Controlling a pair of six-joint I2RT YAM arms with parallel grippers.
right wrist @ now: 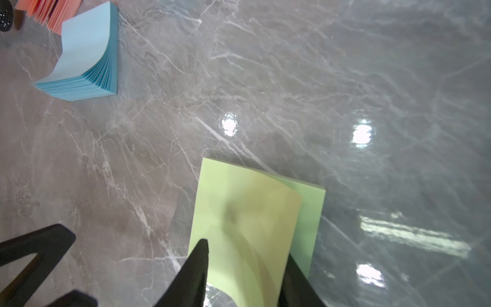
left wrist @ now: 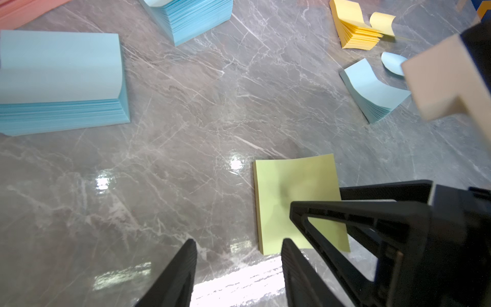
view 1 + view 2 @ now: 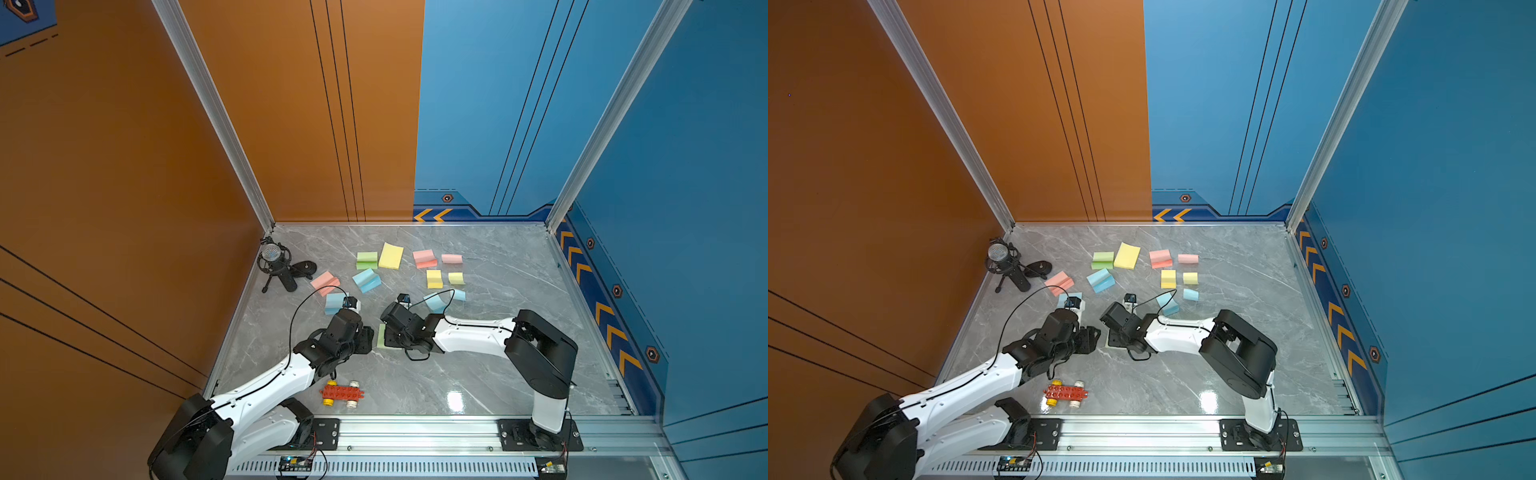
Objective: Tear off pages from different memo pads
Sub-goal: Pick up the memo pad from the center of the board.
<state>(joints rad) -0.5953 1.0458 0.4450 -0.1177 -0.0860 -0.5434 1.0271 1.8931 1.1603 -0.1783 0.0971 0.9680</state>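
Near the front middle of the table [image 3: 478,386], between both arms: the green pad [image 3: 380,336]. Other pads [image 3: 368,280] well apart toward the far side. Top green page [image 1: 252,212] lifted and curling up off the block, apparently attached along one edge.

Probably very light, limp paper, easy to crease or rip, on a block light enough to slide on the glossy top. Best taken by the free curled edge and peeled low along the glued strip, with the block pinned.

Right gripper [image 1: 244,255] partly closed, straddling the lifted page. Cannot tell whether really pinched. Left gripper [image 2: 239,255] released, jaws parted and empty, one fingertip at the pad's edge. Cannot tell if touching.
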